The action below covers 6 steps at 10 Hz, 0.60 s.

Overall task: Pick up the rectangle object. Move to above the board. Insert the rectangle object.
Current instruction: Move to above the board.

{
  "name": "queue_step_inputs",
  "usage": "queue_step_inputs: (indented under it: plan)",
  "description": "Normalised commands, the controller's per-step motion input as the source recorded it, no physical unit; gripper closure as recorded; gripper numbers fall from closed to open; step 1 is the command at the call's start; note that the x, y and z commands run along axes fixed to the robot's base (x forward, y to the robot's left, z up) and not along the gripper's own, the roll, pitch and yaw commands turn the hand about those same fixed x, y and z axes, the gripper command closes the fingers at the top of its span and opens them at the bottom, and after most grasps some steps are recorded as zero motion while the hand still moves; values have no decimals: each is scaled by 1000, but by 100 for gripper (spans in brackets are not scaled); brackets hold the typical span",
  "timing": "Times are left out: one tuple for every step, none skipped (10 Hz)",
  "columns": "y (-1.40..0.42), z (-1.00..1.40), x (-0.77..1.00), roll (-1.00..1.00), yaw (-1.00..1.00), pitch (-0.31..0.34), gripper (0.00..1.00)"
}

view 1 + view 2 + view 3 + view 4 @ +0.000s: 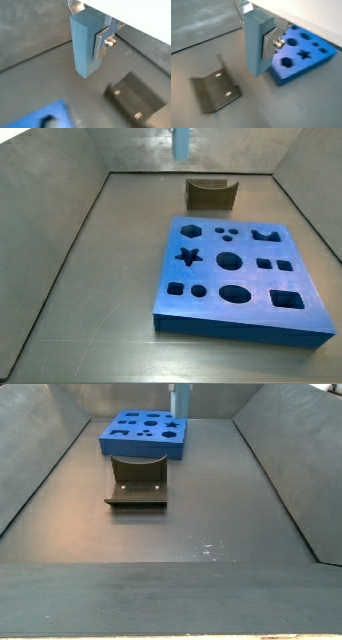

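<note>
Board (241, 278) first: the thick bright-blue slab lies flat on the grey floor (201, 524), its cut-outs (star, circles, squares, hexagon, rectangles) all empty as far as both side views show. Nothing sits in any hole, so every slot is free, and the job is to choose the rectangular one that matches. The fixture (136, 484), the dark L-shaped bracket, stands on the floor near one short edge of the board and holds nothing. The rectangle object (84, 44) hangs upright in the air, well above the floor and off to the side of the board, not yet over it. The end effector (261, 37) is pinching this slim light-blue block near its upper part, silver finger (105, 41) plates flat against its sides. To do the carry well, I judge the block should stay vertical while travelling over the board, high enough to clear its top face, then be lined up squarely with the rectangular slot before any descent, since a small twist would likely jam it on the rim.
</note>
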Motion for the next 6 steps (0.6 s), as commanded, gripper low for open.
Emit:
queue_step_inputs:
  plan:
    - [-1000, 5, -186, 109, -1000, 359, 100]
    - [-1000, 6, -185, 127, -1000, 398, 100]
    - [-1000, 10, -177, 94, -515, 348, 100]
    - [-1000, 13, -162, 38, -207, 270, 100]
    - [-1000, 7, -144, 33, -47, 218, 100]
    - [-956, 5, -113, 33, -6, 186, 100]
